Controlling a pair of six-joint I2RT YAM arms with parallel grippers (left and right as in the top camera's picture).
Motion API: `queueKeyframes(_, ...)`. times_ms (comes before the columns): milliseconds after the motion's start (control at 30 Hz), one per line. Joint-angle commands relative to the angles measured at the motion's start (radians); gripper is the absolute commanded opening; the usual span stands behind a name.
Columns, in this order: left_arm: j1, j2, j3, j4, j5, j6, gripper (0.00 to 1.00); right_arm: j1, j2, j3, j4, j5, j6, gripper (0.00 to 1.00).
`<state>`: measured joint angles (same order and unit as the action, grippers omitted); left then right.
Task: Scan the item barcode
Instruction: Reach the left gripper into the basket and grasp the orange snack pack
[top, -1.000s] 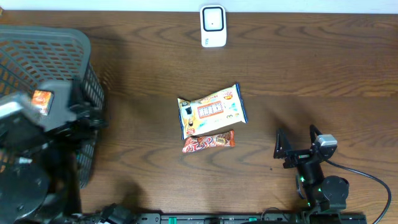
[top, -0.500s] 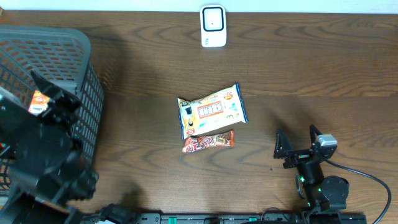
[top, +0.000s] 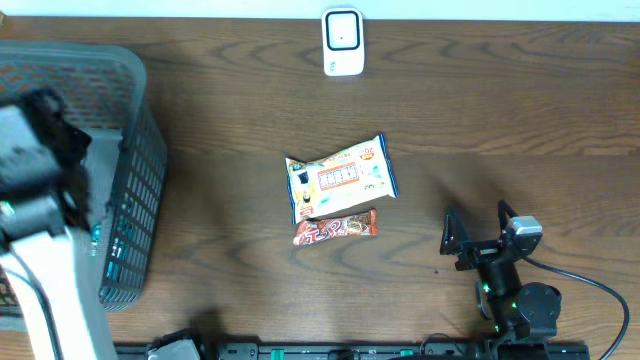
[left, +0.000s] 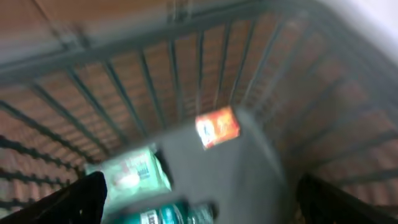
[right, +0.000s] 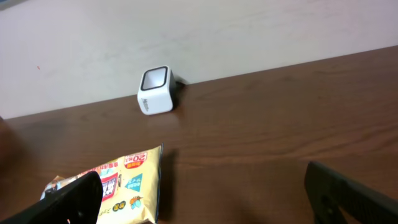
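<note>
Left claw (left: 202, 190): we see it spread wide and empty, its two dark fingers (left: 81, 199) at the lower corners of the wrist view. It hangs above the inside of the basket (top: 140, 150), and the picture is blurred.
Right claw (top: 478, 230): it is also spread wide with nothing between the fingers. It hangs well above the table (top: 500, 110) at the near right, well apart from every item.
Barcode scanner (top: 342, 42): a small white box with a dark window, upright at the far edge of the table near the middle, just in front of the pale wall (right: 249, 31). Nothing touches it.
Snack bag (top: 340, 178): it lies flat at the middle of the table, cream with blue ends and slightly tilted. We find it between the scanner and the right claw, though near neither.
Snack bar (top: 336, 229): a red-orange wrapper lying flat along the near edge of the snack bag. It is just beside the bag — we cannot tell whether they touch.
Basket: dark grey, with slatted walls, standing at the left end of the table.
Basket contents: on the floor we make out an orange packet (left: 217, 127) by the far wall and a green packet (left: 130, 174) nearer the left finger. A teal bottle-like thing (left: 168, 214) lies at the bottom edge of the view, and its labels are too blurred to read.
Barcode: we cannot make one out on any item.
</note>
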<state>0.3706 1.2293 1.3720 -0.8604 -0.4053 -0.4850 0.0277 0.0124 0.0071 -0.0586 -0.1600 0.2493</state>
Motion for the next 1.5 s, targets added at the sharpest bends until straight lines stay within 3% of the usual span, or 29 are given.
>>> queueKeyframes(0,0.125,0.124,0.007,-0.011,0.346,-0.051,0.98,0.011,-0.004,-0.002,-0.004,0.005,0.005,0.99)
queueKeyframes(300,0.163,0.423,0.006,0.083,0.321,-0.048,0.98,0.011,-0.004,-0.002,-0.004,0.004,0.004,0.99)
queueKeyframes(567,0.163,0.603,0.006,0.187,0.211,-0.048,0.99,0.011,-0.004,-0.002,-0.004,0.004,0.005,0.99)
queueKeyframes(1067,0.163,0.739,-0.034,0.429,0.201,-0.109,0.98,0.011,-0.004,-0.002,-0.004,0.004,0.005,0.99)
queueKeyframes(1400,0.163,0.840,-0.034,0.481,0.184,-0.119,0.98,0.011,-0.004,-0.002,-0.004,0.005,0.005,0.99)
queueKeyframes(1467,0.163,0.855,-0.034,0.479,0.183,-0.117,0.92,0.011,-0.004,-0.002,-0.004,0.004,0.004,0.99)
